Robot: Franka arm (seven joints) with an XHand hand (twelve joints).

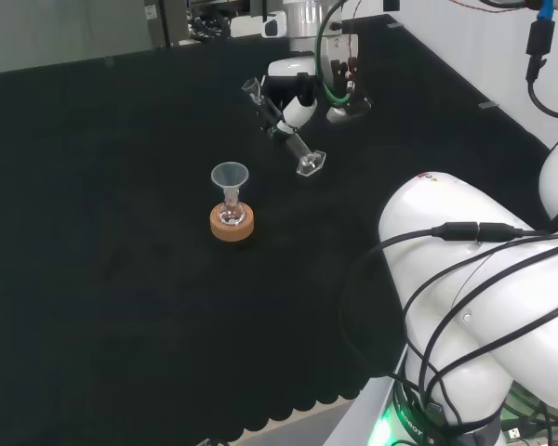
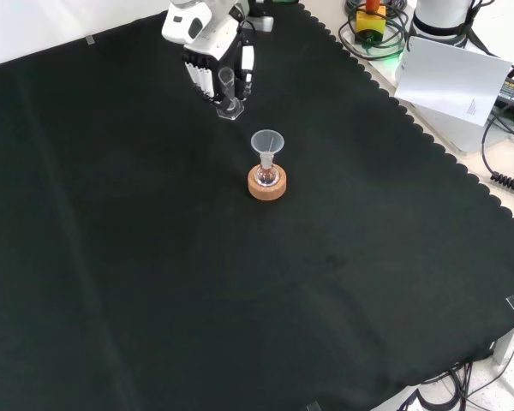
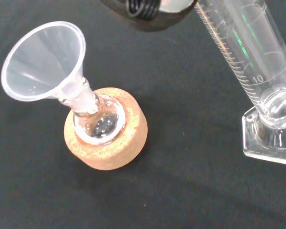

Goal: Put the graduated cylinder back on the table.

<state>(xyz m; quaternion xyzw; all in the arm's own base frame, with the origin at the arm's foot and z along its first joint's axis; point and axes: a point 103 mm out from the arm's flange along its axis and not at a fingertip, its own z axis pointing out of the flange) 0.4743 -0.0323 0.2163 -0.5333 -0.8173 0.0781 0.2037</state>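
cylinder in my grip, tilted, foot well above the cloth

my hand [image 1: 293, 98] has its fingers curled round the graduated cylinder [image 1: 293, 137]. in the head view its long axis runs diagonally, mouth up-left above my fingers, hex foot [image 1: 311, 163] down-right below them, well above the black cloth [image 1: 121, 279]; the foot doesn't touch yet. i judge the next move needs the tube brought upright, foot flat, then release. in the front view the cylinder [image 2: 226, 90] looks closer to vertical. nearby: small flask [image 2: 266, 175] on a cork ring [image 2: 266, 186] with a funnel [image 2: 267, 143] in its neck, standing apart from the foot toward the front camera; not in my way if i go straight down.
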